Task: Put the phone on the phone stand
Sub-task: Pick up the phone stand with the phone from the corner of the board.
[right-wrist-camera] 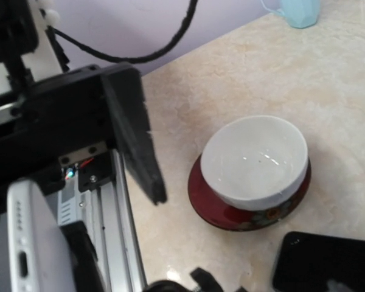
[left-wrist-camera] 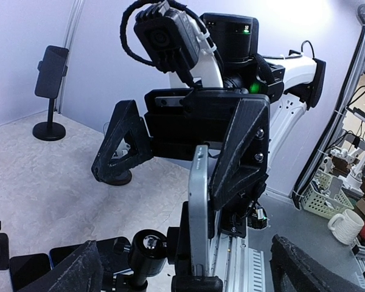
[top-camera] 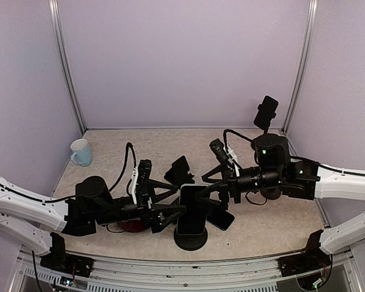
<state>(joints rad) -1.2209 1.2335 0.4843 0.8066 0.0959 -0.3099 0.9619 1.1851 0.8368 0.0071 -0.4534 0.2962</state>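
Low in the middle of the top view, the phone stood upright on the black phone stand. Beside it were the left gripper and the right gripper, one on each side, both with jaws wide apart.

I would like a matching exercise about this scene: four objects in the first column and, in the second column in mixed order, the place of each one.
Objects:
1. blue mug
2. white bowl
3. silver-edged phone
4. dark phone

Places:
A. lying flat on the table
B. sitting on the red plate
C. standing upright on the phone stand
D. in the back left corner of the table

Pairs: 1-D, 2-B, 3-C, 4-A
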